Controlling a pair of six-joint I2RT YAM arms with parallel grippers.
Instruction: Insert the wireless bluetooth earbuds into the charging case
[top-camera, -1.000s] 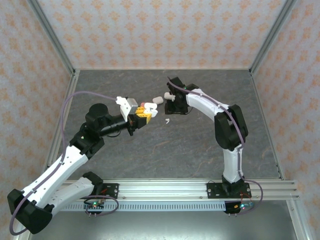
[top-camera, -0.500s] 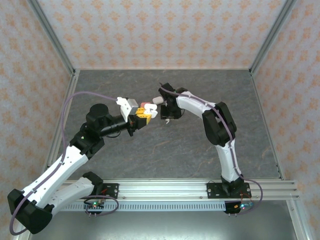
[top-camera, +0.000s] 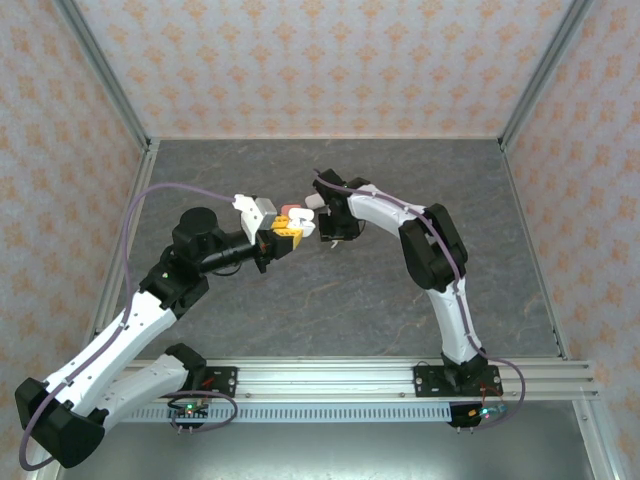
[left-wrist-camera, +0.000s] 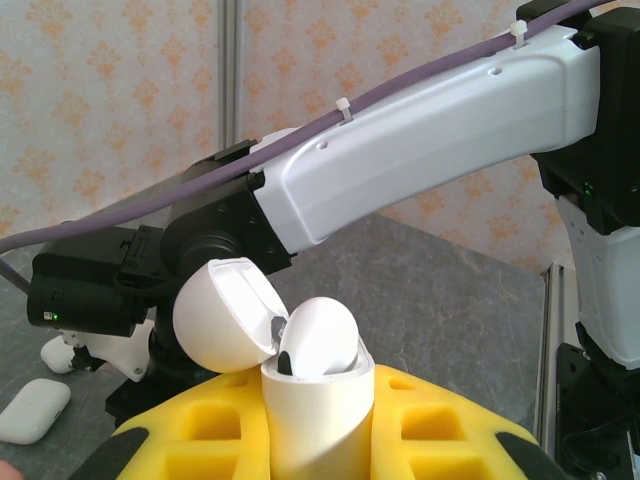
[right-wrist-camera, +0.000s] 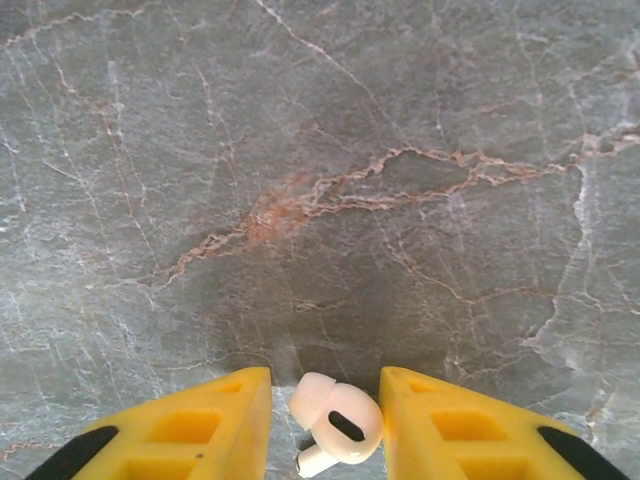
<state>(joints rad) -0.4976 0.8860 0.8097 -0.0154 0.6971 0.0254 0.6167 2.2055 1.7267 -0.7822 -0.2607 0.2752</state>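
My left gripper (top-camera: 284, 229) is shut on a white charging case (left-wrist-camera: 315, 410), held upright between its yellow fingers (left-wrist-camera: 190, 440). The case's lid (left-wrist-camera: 225, 315) is hinged open to the left, and one white earbud (left-wrist-camera: 320, 335) sits in its mouth. My right gripper (right-wrist-camera: 324, 385) points down at the stone table, with its jaws on either side of a white earbud (right-wrist-camera: 340, 425) lying there. The right finger (right-wrist-camera: 450, 430) touches the earbud, and a narrow gap remains at the left finger (right-wrist-camera: 200, 425). In the top view the right gripper (top-camera: 335, 230) is just right of the held case.
A closed white case (left-wrist-camera: 30, 410) lies on the table under the right arm, also seen from above (top-camera: 314, 201). A salmon-pink piece (top-camera: 285, 209) lies just behind the left gripper. The right arm (left-wrist-camera: 420, 140) spans the left wrist view. Patterned walls enclose the table.
My right gripper has swung left and down from near the closed white case to straddle the loose earbud, and its jaws have narrowed. The left arm and its case have stayed still.
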